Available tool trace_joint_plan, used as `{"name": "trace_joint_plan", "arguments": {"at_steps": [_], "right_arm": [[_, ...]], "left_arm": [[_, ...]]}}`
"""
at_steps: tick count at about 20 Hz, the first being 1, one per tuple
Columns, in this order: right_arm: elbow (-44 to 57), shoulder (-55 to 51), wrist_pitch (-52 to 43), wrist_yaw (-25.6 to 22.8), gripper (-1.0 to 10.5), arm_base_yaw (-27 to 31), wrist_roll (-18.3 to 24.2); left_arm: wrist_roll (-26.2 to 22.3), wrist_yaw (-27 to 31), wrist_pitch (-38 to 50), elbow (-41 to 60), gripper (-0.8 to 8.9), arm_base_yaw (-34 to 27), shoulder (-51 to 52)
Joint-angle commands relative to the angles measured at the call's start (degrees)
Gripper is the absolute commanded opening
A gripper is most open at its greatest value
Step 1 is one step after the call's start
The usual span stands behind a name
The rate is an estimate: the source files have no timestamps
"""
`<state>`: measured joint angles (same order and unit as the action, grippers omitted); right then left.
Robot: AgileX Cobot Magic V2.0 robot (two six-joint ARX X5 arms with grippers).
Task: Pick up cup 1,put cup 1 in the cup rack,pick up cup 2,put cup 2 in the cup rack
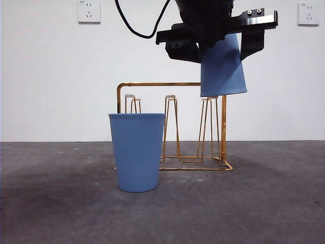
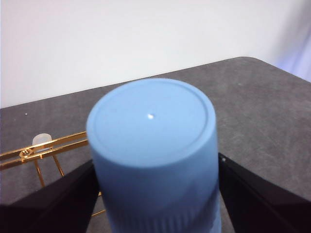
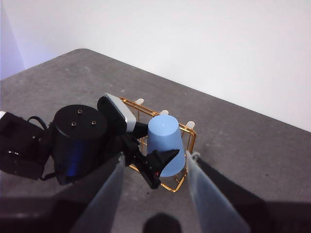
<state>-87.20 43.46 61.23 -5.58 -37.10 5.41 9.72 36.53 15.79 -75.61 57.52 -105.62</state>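
Note:
My left gripper (image 1: 218,46) is shut on a blue ribbed cup (image 1: 222,66), held upside down and slightly tilted. The cup's rim hangs just at the pale tip of the right-hand peg of the gold wire cup rack (image 1: 152,84). In the left wrist view the cup's base (image 2: 153,126) fills the space between my two black jaws, with the rack (image 2: 48,148) beyond. A second blue cup (image 1: 137,152) stands upright on the table in front of the rack's left end. My right gripper (image 3: 154,160) is open and empty, high above, looking down on the held cup (image 3: 166,143) and the rack (image 3: 190,133).
The dark grey table (image 1: 264,203) runs back to a white wall with two sockets (image 1: 89,11) (image 1: 308,13). A black cable (image 1: 137,28) hangs from the left arm. Two more pegs (image 1: 170,97) (image 1: 131,96) stand bare on the rack.

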Motion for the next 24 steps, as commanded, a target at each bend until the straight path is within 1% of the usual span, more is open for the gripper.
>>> {"name": "trace_joint_plan", "arguments": {"at_steps": [1,7,9,17,24], "right_arm": [[0.22,-0.20,0.26,0.00,2.2,0.00,0.28],[0.22,-0.20,0.92,0.00,2.2,0.00,0.68],[0.22,-0.20,0.90,0.00,2.2,-0.02,0.81],[0.22,-0.20,0.92,0.00,2.2,0.00,1.29],[0.22,-0.20,0.94,0.00,2.2,-0.02,1.46]], "left_arm": [[-1.31,0.76,0.13,-0.74,-0.08,0.17,-0.96],[-2.56,1.25,0.17,-1.84,-0.08,-0.15,-0.96],[-2.86,2.36,-0.09,-1.84,-0.08,-0.15,-0.96],[-4.22,4.00,-4.24,-1.84,-0.08,0.33,1.03],[-4.39,3.08,-4.68,-1.84,-0.08,-0.04,1.81]]}}
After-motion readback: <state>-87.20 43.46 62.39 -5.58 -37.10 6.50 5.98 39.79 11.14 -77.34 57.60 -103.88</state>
